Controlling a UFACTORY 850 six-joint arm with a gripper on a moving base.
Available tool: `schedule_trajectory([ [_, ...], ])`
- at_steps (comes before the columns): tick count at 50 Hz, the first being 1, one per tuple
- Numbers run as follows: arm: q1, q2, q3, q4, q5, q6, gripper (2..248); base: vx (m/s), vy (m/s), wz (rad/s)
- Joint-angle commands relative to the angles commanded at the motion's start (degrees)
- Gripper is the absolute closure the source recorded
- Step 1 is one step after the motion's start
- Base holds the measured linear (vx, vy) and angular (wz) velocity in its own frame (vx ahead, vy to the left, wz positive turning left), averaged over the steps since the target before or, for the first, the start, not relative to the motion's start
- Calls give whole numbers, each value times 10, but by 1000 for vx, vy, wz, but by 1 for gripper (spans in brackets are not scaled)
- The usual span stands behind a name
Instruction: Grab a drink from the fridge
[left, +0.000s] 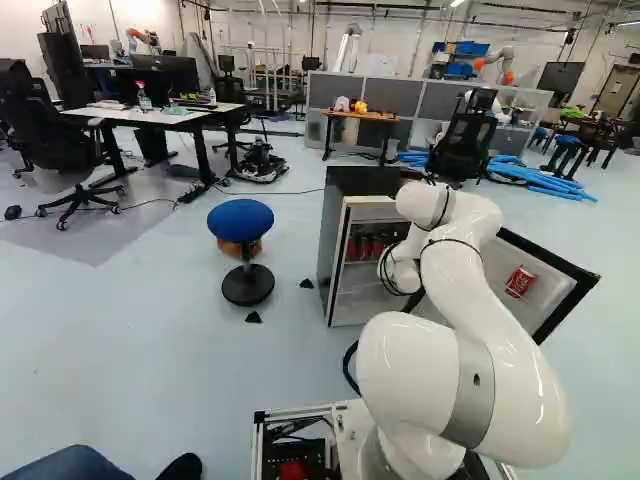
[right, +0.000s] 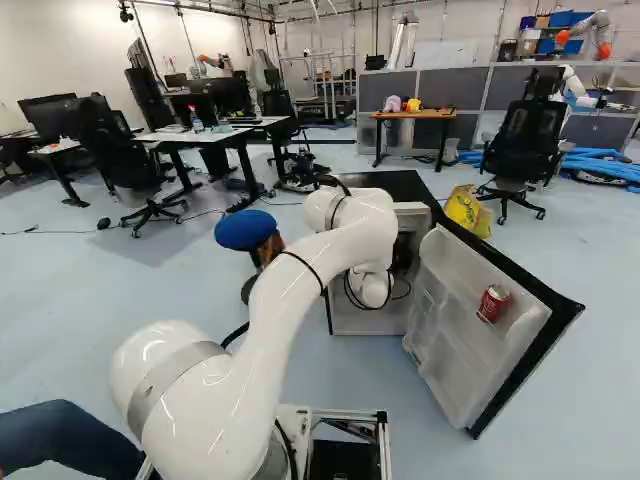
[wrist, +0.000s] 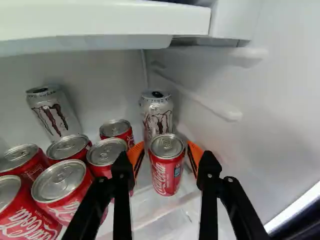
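A red can (wrist: 166, 175) stands upright between the gripper's (wrist: 166, 151) two fingers, which are spread apart, an orange pad (wrist: 135, 158) to either side and a thin gap by it; I don't see them clamped on anything. Right behind that can is a silver can (wrist: 157, 117), and more red cans (wrist: 59, 182) crowd together beside the fingers, with a second silver can (wrist: 54, 114) behind them. The white arm (left: 480, 310) reaches into the fridge (left: 362, 180), whose open door (right: 490, 350) carries a red can of its own (right: 493, 303). A blue stool (left: 240, 220) stands near the fridge.
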Motion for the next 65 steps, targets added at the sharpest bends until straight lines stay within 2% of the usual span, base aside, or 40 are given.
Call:
schedule_trajectory([
  [15, 0, -27, -23, 0, 0, 0, 109, 0, 0, 0],
  [32, 0, -27, -23, 0, 0, 0, 109, 0, 0, 0],
  [33, 0, -27, -23, 0, 0, 0, 139, 0, 0, 0],
  [38, 0, -27, -23, 0, 0, 0, 139, 0, 0, 0],
  [39, 0, -27, -23, 0, 0, 0, 158, 0, 0, 0],
  [65, 0, -26, -22, 0, 0, 0, 158, 0, 0, 0],
])
